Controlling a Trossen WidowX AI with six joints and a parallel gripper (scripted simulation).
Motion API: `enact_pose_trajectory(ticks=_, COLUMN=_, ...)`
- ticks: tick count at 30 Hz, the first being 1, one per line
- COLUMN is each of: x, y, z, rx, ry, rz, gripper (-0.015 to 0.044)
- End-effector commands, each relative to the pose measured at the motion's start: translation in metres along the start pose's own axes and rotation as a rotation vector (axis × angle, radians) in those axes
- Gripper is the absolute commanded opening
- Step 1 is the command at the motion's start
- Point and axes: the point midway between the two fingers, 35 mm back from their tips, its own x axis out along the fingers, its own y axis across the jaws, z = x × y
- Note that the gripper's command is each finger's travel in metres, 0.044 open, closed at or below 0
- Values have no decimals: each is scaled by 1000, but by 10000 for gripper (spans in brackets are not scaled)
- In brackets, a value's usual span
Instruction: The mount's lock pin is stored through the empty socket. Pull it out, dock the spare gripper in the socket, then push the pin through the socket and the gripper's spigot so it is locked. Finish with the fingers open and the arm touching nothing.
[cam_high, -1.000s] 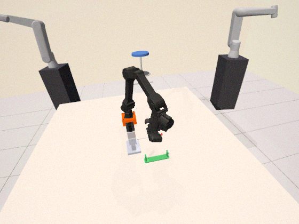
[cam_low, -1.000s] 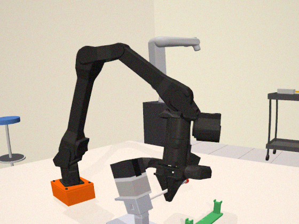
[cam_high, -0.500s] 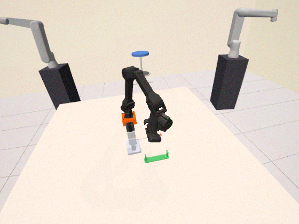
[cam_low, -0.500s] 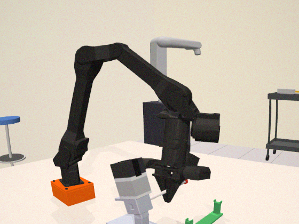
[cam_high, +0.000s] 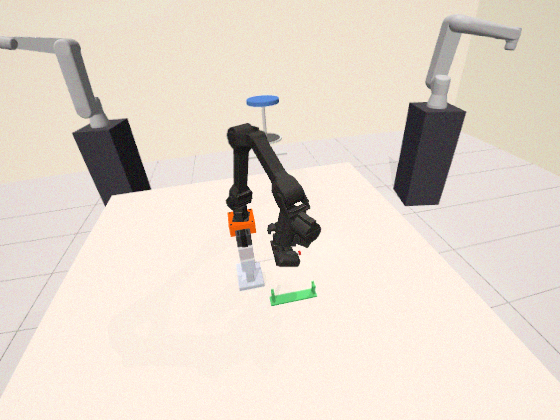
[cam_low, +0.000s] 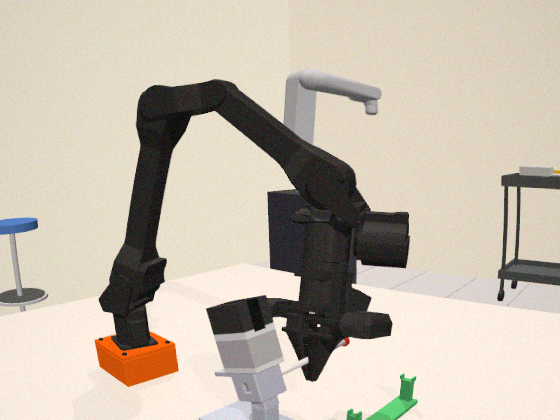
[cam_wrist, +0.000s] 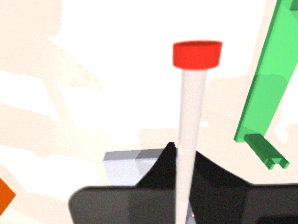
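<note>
Top view: black six-joint arm (cam_high: 265, 160) rises from an orange square base block (cam_high: 231, 227) on a pale cream table top (cam_high: 150, 350) and folds forward and down. Its black parallel-jaw gripper (cam_high: 285, 260) hangs low, just right of the grey mount post with the dark spare gripper docked on top (cam_high: 245, 255). A tiny red dot, the cap of the white lock pin with red cap (cam_high: 299, 253), shows at the gripper's right. Green flat cradle with upturned ends (cam_high: 294, 296) lies on the table near the mount, apart from it.

Exterior view: gripper (cam_low: 314, 367) points down, fingers clamped on the pin (cam_low: 295, 366), which lies roughly level. White tip reaches toward the grey socket block (cam_low: 250, 350); whether it touches, I cannot tell. Red cap pokes out the far side.

Wrist view: pin shaft (cam_wrist: 189, 150) runs up between the dark fingers, cap at the far end. Cradle (cam_wrist: 265, 90) at right.
</note>
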Motion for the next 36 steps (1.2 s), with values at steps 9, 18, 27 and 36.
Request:
enact_pose_trajectory(ticks=9, x=3, y=2, z=-6, rx=-3, ry=8, rz=-3, gripper=0)
enact_pose_trajectory(ticks=18, x=4, y=2, z=-9, rx=-2, ry=7, rz=-7, gripper=0)
enact_pose_trajectory(ticks=27, x=5, y=2, z=-13, rx=0, ry=7, rz=-12, gripper=0)
enact_pose_trajectory(ticks=36, x=6, y=2, z=-16, rx=1, ry=7, rz=-17, gripper=0)
